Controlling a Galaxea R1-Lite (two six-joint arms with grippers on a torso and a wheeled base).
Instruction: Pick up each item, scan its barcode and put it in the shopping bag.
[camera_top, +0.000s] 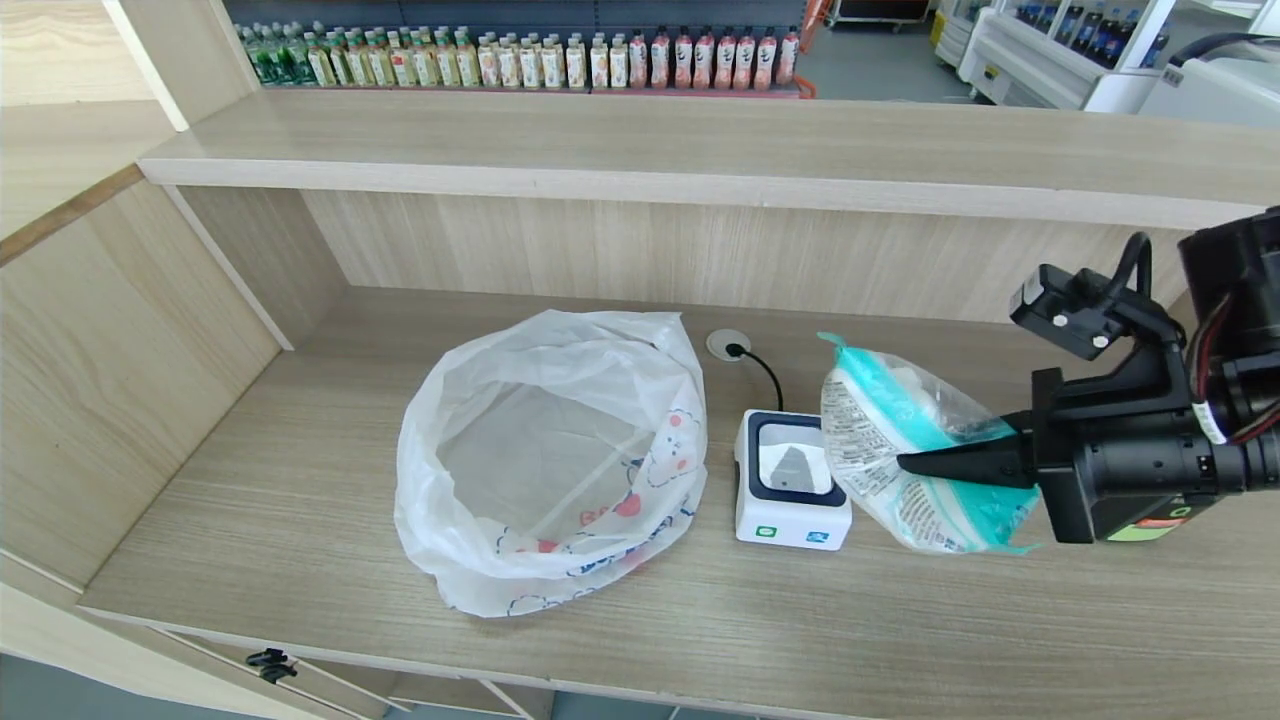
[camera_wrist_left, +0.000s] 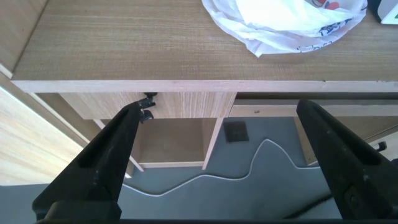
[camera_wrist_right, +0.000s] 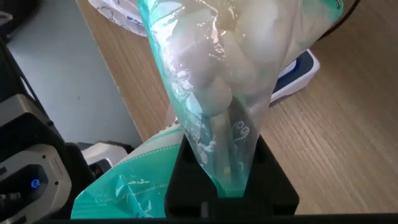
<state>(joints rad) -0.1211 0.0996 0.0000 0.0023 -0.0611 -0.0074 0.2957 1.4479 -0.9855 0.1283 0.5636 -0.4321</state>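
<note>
My right gripper (camera_top: 915, 463) is shut on a teal and clear snack packet (camera_top: 905, 440), holding it just right of the white barcode scanner (camera_top: 790, 480) with its printed label side turned toward the scanner. In the right wrist view the packet (camera_wrist_right: 217, 93) hangs pinched between the black fingers (camera_wrist_right: 186, 168), white pieces showing inside. The white plastic shopping bag (camera_top: 550, 450) lies open-mouthed on the counter left of the scanner. My left gripper (camera_wrist_left: 217, 162) hangs open below the counter's front edge, nothing between its fingers; the bag's edge (camera_wrist_left: 292, 25) shows above it.
The wooden counter (camera_top: 300, 520) has a raised back ledge (camera_top: 640, 150) and a side wall on the left. The scanner's cable runs to a grommet (camera_top: 728, 345) behind it. Drawers and a black handle (camera_wrist_left: 147, 102) sit under the front edge.
</note>
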